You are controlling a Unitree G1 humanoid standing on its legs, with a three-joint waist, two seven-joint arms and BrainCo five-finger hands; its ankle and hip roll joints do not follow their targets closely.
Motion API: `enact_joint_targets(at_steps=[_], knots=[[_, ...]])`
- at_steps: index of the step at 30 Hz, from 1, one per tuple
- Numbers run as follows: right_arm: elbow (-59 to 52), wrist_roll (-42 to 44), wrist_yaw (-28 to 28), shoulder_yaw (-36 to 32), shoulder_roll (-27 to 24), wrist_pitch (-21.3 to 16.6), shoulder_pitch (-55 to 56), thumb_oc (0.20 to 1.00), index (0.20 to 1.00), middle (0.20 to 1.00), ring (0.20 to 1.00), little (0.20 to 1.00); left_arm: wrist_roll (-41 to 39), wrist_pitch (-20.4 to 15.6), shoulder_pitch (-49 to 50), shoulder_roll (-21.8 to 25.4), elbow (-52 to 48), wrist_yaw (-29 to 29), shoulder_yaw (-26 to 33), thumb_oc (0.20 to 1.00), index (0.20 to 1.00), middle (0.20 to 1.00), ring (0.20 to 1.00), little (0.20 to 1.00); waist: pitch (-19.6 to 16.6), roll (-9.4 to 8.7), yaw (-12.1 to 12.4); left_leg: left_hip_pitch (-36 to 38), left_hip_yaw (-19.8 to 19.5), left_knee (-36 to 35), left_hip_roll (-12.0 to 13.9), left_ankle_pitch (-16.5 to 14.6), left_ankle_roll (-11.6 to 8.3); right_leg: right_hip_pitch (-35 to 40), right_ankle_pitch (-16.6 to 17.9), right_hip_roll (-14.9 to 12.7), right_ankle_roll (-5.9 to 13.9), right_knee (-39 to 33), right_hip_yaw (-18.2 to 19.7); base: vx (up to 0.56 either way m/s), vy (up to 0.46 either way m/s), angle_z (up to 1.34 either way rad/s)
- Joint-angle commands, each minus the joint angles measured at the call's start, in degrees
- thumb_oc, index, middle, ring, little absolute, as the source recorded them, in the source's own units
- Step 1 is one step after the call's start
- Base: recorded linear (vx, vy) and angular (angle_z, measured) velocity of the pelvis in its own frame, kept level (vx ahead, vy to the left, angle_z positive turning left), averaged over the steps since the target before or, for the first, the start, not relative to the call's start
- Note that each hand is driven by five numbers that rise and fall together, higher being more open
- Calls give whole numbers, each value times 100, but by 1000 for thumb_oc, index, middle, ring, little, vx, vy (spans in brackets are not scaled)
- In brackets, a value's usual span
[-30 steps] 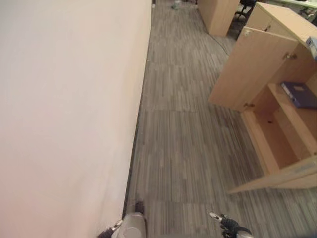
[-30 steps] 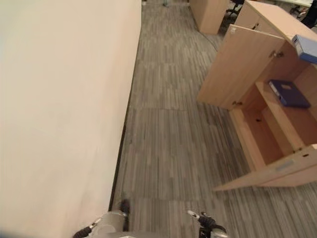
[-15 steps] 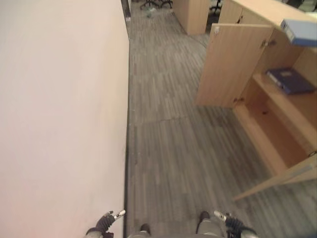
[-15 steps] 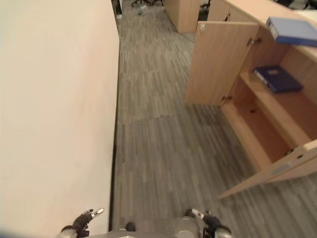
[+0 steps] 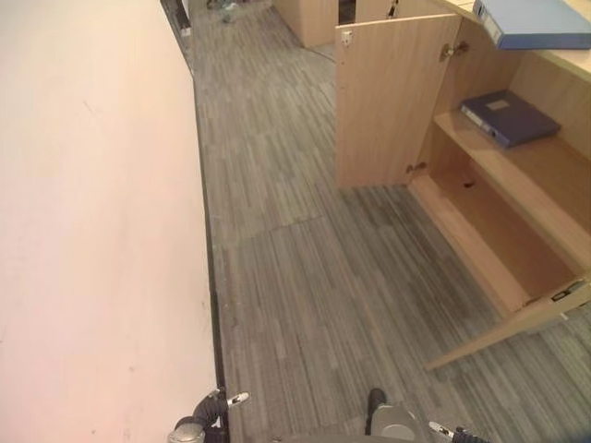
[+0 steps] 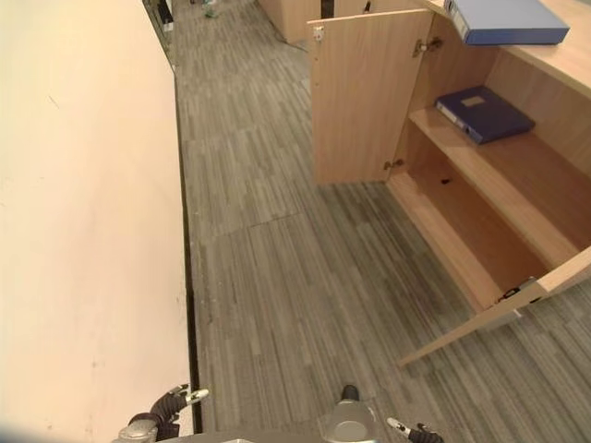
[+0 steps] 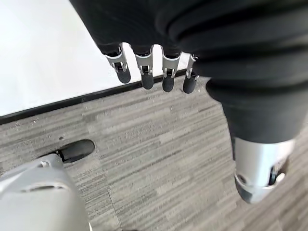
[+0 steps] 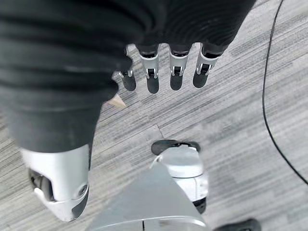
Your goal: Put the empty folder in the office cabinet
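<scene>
While both hands hung low over the grey floor [image 5: 305, 277], the left hand [image 7: 149, 72] and the right hand [image 8: 163, 72] had relaxed, straight fingers and held nothing. One blue folder [image 6: 506, 18] lay on top of the open cabinet [image 6: 369, 92], another folder [image 6: 484, 113] on its upper shelf. A pale wall [image 5: 92, 231] ran along the left.

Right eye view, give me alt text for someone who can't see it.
An open wooden cabinet stands on grey carpet, with a dark blue folder on its shelf and a lighter blue folder on top. A pale wall runs along the left; both hands hang low, left hand, right hand.
</scene>
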Motion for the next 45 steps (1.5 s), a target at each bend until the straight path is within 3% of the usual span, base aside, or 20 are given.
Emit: enact_joint_targets(at_steps=[1,2,5,7,11,12,15,17,20,21,23,28,31,33,34,36,38,41,42,45], knots=[[51,97,-44,-2,-62,-149,-141,1000,1000,1000,1000,1000,-29,-142,-192,1,-124,29,-72,1000,1000,1000,1000,1000,13,-71,-112,-61,-174,1083,-10,287,-170,414,734,-68,170,-1404,-134,186,-181,-17],[50,98,-44,-4,-62,-148,-141,1000,1000,1000,1000,1000,-31,-141,-195,2,-125,29,-73,1000,1000,1000,1000,1000,15,-66,-121,-81,-191,1114,3,277,-182,416,732,-59,161,-1406,-147,183,-203,-6],[24,257,-61,-77,-239,-131,-239,1000,1000,1000,1000,1000,-134,-145,-328,-13,-310,99,-184,1000,1000,1000,1000,1000,362,-354,-112,-840,-169,3080,150,1094,-290,969,378,-42,-191,-1506,-43,284,-274,-27],[45,270,-64,-82,-258,-114,-237,1000,1000,1000,1000,1000,-146,-144,-336,-26,-330,103,-197,1000,1000,1000,1000,1000,392,-353,-101,-930,-64,3125,252,1165,-269,1066,320,-24,-206,-1531,7,234,-51,-48],[116,311,-55,-155,-242,-92,-118,1000,1000,1000,1000,1000,-199,-147,-312,-74,-389,105,-197,1000,1000,1000,1000,1000,390,-350,-58,-1128,51,2303,534,1127,-153,1351,186,-25,-100,-1583,255,268,97,-41],[164,273,-50,-159,-220,-80,-13,1000,1000,1000,1000,1000,-180,-147,-277,-97,-351,113,-225,1000,1000,1000,1000,1000,399,-305,-11,-1154,-109,1423,549,1061,-115,1467,90,-33,7,-1596,439,209,141,-37],[205,247,-45,-191,-203,-74,75,1000,1000,1000,1000,1000,-156,-157,-255,-139,-295,115,-272,1000,1000,1000,1000,1000,385,-260,22,-1222,-352,673,526,1042,-127,1579,-27,-69,102,-1602,646,284,174,-62],[254,253,-49,-294,-208,-60,192,1000,1000,1000,1000,1000,-177,-158,-275,-172,-243,110,-302,1000,1000,1000,1000,1000,376,-150,10,-1544,-820,96,596,1388,-227,1691,-248,-114,154,-1463,1047,367,235,-59],[281,288,-54,-376,-195,-43,272,1000,1000,1000,1000,1000,-195,-159,-297,-171,-220,113,-307,1000,1000,1000,1000,1000,390,-158,-4,-1660,-1068,-119,630,1424,-232,1691,-505,-137,168,-1169,1451,337,223,-83],[307,338,-61,-458,-189,-25,335,1000,1000,1000,1000,1000,-220,-165,-283,-167,-220,138,-299,1000,1000,1000,1000,1000,352,-161,-20,-1864,-1539,-172,711,1439,-247,1663,-682,-107,160,-884,2006,351,265,-128],[321,366,-49,-508,-179,-15,401,1000,1000,1000,1000,1000,-223,-176,-267,-142,-213,151,-280,1000,1000,1000,1000,1000,304,-172,-28,-1956,-1861,-189,801,1460,-286,1579,-895,-84,162,-568,2462,328,282,-120],[326,304,15,-512,-145,47,458,1000,1000,1000,1000,1000,-128,-185,-336,-53,-222,145,-315,1000,1000,1000,1000,1000,203,-206,-100,-2029,-2112,-145,976,1466,-325,1423,-1259,-248,341,-114,3266,233,420,-111],[285,337,57,-558,-98,49,493,1000,1000,1000,1000,1000,-31,-204,-416,-40,-213,135,-376,1000,1000,1000,1000,1000,116,-234,-170,-1977,-1863,-70,1011,1401,-368,1413,-1154,-522,519,-175,3341,112,413,-57],[155,451,118,-591,34,53,488,1000,1000,1000,1000,1000,47,-216,-557,34,-274,116,-515,1000,1000,1000,1000,1000,-37,-371,-300,-1930,-1401,106,833,1153,-375,1413,-625,-967,788,-442,3316,172,590,-35],[152,451,117,-590,39,55,490,1000,1000,1000,1000,1000,47,-217,-557,38,-272,115,-515,1000,1000,1000,1000,1000,-44,-390,-291,-1928,-1383,113,814,1143,-368,1420,-616,-995,797,-469,3323,101,288,-37],[-40,501,135,-483,228,56,397,1000,1000,1000,1000,1000,43,-203,-657,146,-258,134,-534,1000,1000,1000,1000,1000,-150,-547,-338,-1737,-992,53,622,929,-273,1140,50,-1193,932,-501,3363,75,284,-37],[-181,457,130,-305,333,40,243,1000,1000,1000,1000,1000,24,-199,-695,246,-297,168,-545,1000,1000,1000,1000,1000,-116,-615,-203,-1499,-630,-125,505,845,-199,808,739,-1377,917,-417,2876,25,317,-50],[-453,301,92,-43,468,-9,127,1000,1000,1000,1000,1000,96,-135,-658,355,-269,122,-560,1000,1000,1000,1000,1000,-58,-583,47,-1311,14,-250,379,744,-81,552,1109,-1822,816,-65,669,-90,445,-79],[-523,266,81,31,493,-24,77,1000,1000,1000,1000,1000,119,-128,-605,370,-310,94,-561,1000,1000,1000,1000,1000,-28,-560,67,-1249,243,-252,295,678,22,450,943,-1717,746,212,274,-138,559,-68],[-526,226,75,166,559,-74,62,1000,1000,1000,1000,1000,173,-69,-452,396,-329,26,-425,1000,1000,1000,1000,1000,138,-548,118,-1074,629,-262,-2,549,305,156,333,-813,734,754,-105,-99,504,-112]])
